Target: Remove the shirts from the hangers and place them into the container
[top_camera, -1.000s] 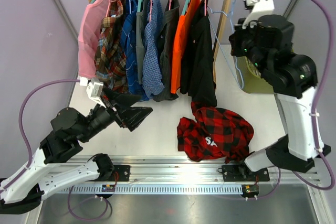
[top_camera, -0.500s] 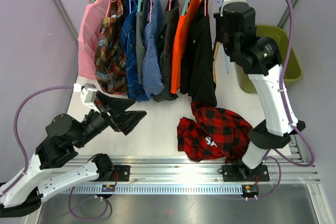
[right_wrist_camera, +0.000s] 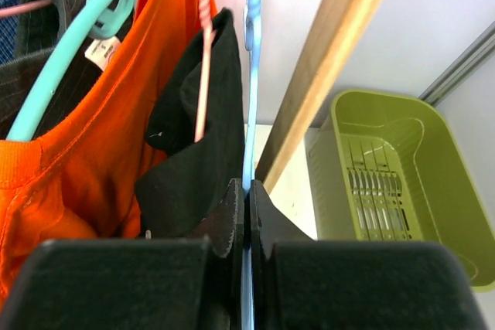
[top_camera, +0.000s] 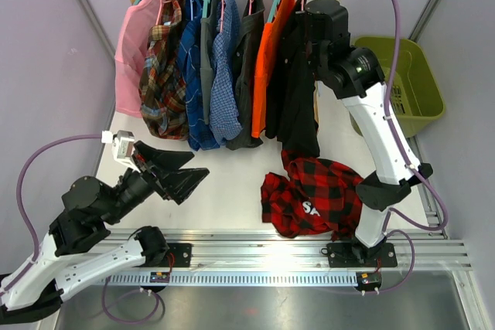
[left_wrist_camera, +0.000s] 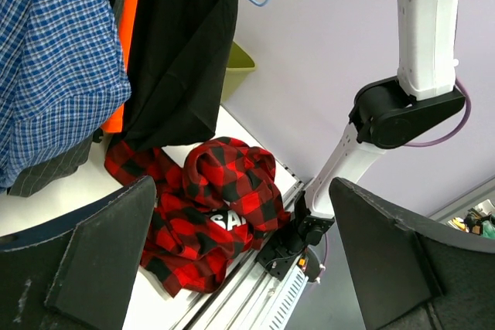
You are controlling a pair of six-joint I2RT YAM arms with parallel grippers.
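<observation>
Grippers: two, left gripper (top_camera: 198,166), right gripper (right_wrist_camera: 247,187). Shirts hanging left of right gripper: eight by my count, folds overlapping: pink (top_camera: 143,28), brown-red plaid (top_camera: 158,83), dark blue (top_camera: 189,90), grey (top_camera: 207,52), blue checked (top_camera: 226,90), dark grey (top_camera: 249,59), orange (top_camera: 269,67), black (top_camera: 298,83). One red-and-black plaid shirt (top_camera: 317,195) heaped below it. One bare pale blue hanger (right_wrist_camera: 249,75) in it. One olive-green bin (top_camera: 418,75) to its right.
</observation>
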